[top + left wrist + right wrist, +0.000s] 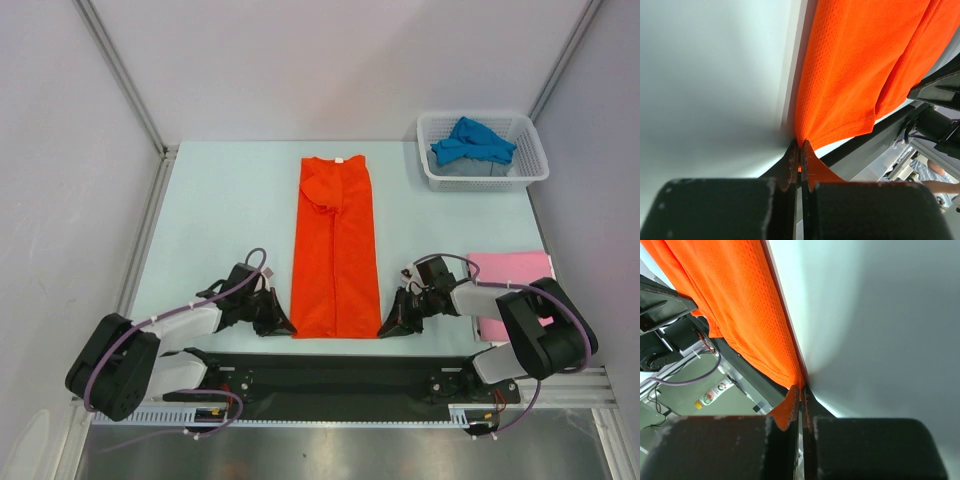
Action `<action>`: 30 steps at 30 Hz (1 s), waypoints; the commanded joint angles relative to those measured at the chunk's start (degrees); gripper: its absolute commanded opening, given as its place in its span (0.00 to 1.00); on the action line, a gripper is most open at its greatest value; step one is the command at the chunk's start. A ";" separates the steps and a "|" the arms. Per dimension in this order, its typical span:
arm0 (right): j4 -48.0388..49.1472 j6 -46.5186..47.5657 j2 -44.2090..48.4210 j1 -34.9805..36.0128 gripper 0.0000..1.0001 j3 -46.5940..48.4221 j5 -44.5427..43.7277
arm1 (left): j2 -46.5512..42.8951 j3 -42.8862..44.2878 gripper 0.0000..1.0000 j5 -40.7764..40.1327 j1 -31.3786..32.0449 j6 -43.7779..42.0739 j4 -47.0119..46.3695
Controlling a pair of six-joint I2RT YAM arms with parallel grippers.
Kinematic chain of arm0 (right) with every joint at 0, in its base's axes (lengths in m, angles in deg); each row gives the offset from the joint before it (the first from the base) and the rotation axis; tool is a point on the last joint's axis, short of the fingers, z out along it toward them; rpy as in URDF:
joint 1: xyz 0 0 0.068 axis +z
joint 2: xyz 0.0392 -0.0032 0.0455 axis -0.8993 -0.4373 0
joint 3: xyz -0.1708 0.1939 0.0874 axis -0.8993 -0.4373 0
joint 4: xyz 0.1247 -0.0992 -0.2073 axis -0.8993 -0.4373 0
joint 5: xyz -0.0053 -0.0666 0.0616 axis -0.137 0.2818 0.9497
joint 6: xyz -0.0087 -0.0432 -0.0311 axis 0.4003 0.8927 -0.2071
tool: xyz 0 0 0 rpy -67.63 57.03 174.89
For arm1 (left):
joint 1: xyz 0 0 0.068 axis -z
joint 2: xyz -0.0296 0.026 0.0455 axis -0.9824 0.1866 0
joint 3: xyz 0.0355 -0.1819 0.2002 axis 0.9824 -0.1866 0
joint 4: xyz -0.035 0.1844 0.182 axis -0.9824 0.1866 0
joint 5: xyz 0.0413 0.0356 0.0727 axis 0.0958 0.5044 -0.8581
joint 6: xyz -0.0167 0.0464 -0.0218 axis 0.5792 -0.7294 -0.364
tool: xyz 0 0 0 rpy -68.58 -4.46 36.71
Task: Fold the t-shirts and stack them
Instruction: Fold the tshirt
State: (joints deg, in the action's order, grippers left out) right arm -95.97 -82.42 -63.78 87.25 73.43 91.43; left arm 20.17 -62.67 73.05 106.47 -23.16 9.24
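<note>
Basket point(483, 117) at the far right corner of the tabletop point(230, 200) is occupied by the blue shirt point(472, 142). The orange shirt point(335, 250), laid mid-tabletop, is clamped at its near corners by the left fingers point(276, 323) and right fingers point(393, 322).

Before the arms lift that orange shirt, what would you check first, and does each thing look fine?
1. The left gripper is shut on the orange shirt at its near corner: ok.
2. The right gripper is shut on the other near corner: ok.
3. The orange shirt lies straight, folded into a long strip: ok.
4. Every cloth layer is caught in each grip: cannot tell.
5. The pink shirt lies apart from the orange one: ok.
6. The basket with the blue shirt stands off to the side: ok.
</note>
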 commanded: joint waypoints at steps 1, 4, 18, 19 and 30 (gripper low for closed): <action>-0.89 0.73 2.42 0.46 0.00 -2.21 -4.23 | -1.72 -3.51 0.00 -6.14 2.74 0.72 6.11; -2.56 1.00 4.61 1.08 0.00 -2.30 -3.96 | -3.31 -4.39 0.00 -6.23 5.28 3.18 5.85; -7.31 1.17 2.88 -1.64 0.00 10.16 -2.64 | 0.35 14.49 0.00 -7.64 1.88 -0.84 14.37; -7.74 1.61 1.04 -2.17 0.00 14.35 -2.38 | 2.21 16.16 0.01 -7.55 -0.13 -1.63 14.37; -19.86 9.61 -22.61 -7.53 0.00 47.51 -1.41 | 27.35 46.13 0.01 -5.27 -7.97 -11.22 18.24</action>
State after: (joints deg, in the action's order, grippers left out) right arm -110.35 -76.02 -82.40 80.78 114.90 89.33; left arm 43.77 -22.89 67.11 99.98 -30.27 25.44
